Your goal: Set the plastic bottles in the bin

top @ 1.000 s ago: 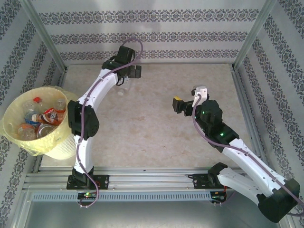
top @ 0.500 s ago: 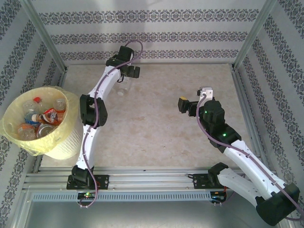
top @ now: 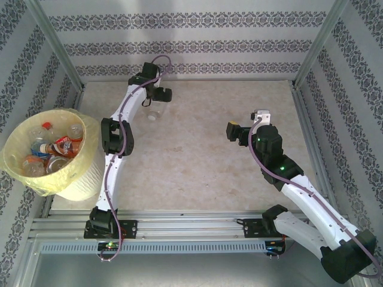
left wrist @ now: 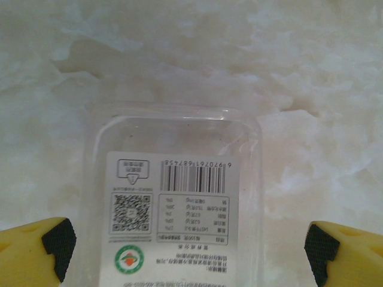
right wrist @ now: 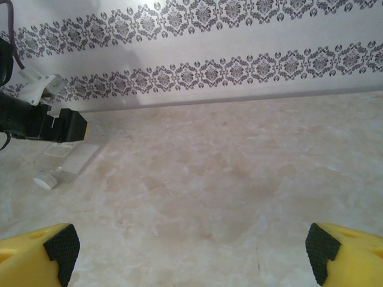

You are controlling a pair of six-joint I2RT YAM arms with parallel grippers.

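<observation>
Left gripper [left wrist: 190,251] spread wide, a clear white-labelled bottle [left wrist: 173,179] lying between its fingertips on the marbled table [left wrist: 317,89].
Whether they touch it is unclear. The right gripper [right wrist: 191,251] gapes empty. The yellow-lined bin [top: 81,179] at far left holds other bottles [top: 51,152].

My right gripper [right wrist: 191,263] hangs spread wide over the marble table [right wrist: 227,179]. Far left, a clear white-capped bottle [right wrist: 75,160] lies by the left gripper [right wrist: 54,127]

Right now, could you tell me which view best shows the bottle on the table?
Left wrist: the bottle is close, its barcode label sharp. Right wrist shows it small, with its white cap; top external shows a faint clear shape.
</observation>
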